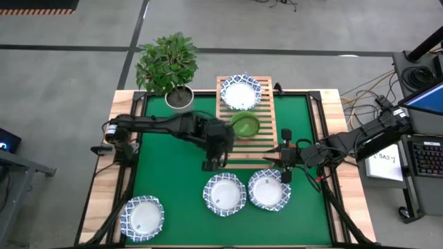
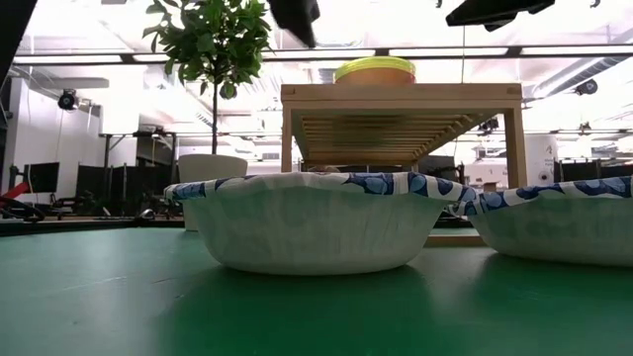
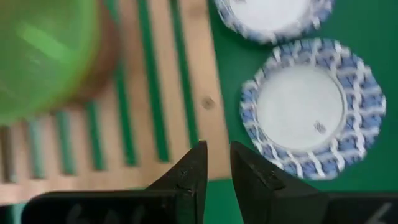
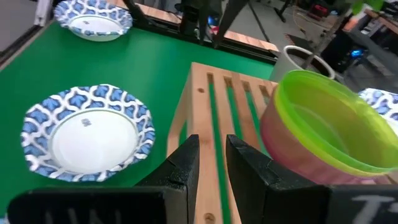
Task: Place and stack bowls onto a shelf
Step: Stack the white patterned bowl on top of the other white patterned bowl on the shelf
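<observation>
Green bowl (image 1: pixel 245 125) atop shelf (image 1: pixel 265 149)

The right tool (image 4: pixel 212 160) hangs over the wooden shelf (image 4: pixel 200 118), fingers nearly together. A green bowl (image 4: pixel 320 121) sits on the slats. Three blue-rimmed bowls (image 4: pixel 87 132) (image 4: pixel 93 18) lie on the green worktop (image 4: pixel 149 68).

Green table mat (image 1: pixel 180 200), wooden shelf (image 1: pixel 266 149), four patterned bowls (image 1: pixel 225 194), potted plant (image 1: pixel 168 66)

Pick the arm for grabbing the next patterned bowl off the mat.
Probably right: the right hand hangs over the wooden shelf, fingers nearly shut and empty. The left hand sits by the shelf too.
</observation>
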Controlling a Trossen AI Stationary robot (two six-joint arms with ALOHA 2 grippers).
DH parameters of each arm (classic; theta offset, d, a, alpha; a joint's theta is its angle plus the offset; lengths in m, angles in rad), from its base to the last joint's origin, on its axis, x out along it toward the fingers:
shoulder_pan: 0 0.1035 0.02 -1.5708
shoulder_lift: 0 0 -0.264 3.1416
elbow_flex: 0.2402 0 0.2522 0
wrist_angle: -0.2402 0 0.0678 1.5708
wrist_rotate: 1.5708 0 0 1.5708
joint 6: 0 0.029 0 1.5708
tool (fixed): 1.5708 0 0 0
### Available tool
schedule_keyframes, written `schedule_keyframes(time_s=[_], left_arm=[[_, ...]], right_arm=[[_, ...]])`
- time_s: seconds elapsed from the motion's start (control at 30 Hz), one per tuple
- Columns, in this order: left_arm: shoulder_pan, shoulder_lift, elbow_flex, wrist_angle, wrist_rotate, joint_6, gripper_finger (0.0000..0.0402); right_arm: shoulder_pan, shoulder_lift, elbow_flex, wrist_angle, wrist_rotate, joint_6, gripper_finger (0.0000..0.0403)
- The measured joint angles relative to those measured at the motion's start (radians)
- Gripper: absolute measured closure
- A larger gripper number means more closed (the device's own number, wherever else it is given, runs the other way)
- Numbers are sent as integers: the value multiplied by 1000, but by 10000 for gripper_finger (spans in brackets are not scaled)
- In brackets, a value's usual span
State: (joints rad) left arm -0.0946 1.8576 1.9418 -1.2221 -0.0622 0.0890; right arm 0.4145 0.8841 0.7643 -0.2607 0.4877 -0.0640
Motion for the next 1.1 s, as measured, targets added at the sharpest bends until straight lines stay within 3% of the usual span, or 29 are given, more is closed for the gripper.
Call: schedule_keyframes(time_s=[0.2, 0.5, 0.57, 0.83, 1.1], left_arm=[[-74, -108, -240, 153, -1, -70, 349], [-174, -365, -637, 579, -7, -159, 349], [-194, -428, -721, 683, -8, -157, 349], [-217, -664, -1029, 977, -11, -121, 349], [-217, -867, -1230, 1088, -71, -120, 349]], right_arm=[[0, 0, 0, 4, -26, 19, 332], [0, 3, 0, 8, -26, 108, 332], [0, 10, 0, 4, -44, 160, 332], [13, 14, 3, -7, -316, 432, 332], [45, 25, 95, -226, -383, 812, 332]])
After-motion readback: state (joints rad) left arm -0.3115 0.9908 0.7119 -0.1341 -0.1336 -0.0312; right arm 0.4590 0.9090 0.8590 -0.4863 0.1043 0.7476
